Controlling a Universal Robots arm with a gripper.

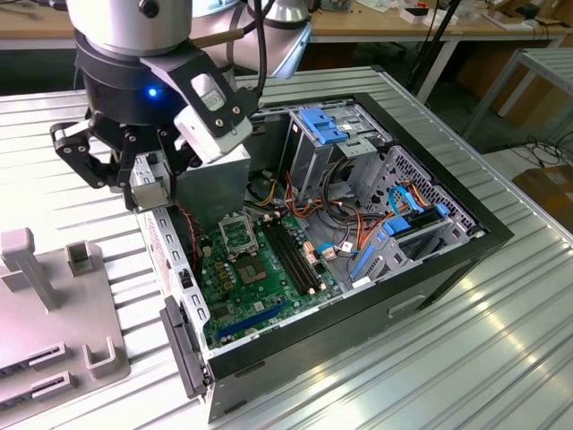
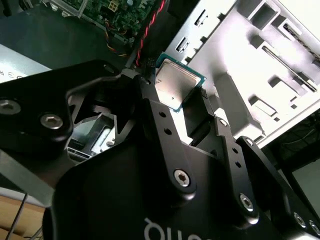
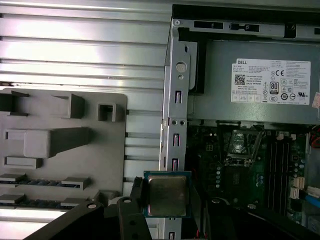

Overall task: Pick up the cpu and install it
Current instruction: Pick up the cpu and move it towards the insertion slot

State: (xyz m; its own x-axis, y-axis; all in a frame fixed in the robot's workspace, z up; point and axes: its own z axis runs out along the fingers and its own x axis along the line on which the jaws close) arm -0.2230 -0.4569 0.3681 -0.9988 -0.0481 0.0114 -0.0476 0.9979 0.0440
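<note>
The cpu (image 3: 167,194), a small square chip with a silver-grey metal top and a green edge, sits between my gripper's (image 3: 167,202) black fingers, which are shut on its sides. The second wrist view shows the cpu (image 2: 177,82) pinched at the tips of the gripper (image 2: 176,97). In the exterior view the gripper (image 1: 148,179) hangs over the rear edge of the open computer case (image 1: 430,269), on the exterior view's left. The framed socket (image 1: 235,235) on the green motherboard lies below and to the right of it. The socket (image 3: 243,145) stands apart from the held chip.
A grey power-supply box (image 3: 260,85) lies in the case close to the socket. A grey fixture plate (image 1: 54,305) with upright blocks rests on the ribbed metal table left of the case. Drive cages (image 1: 331,134) and cables fill the case's far side.
</note>
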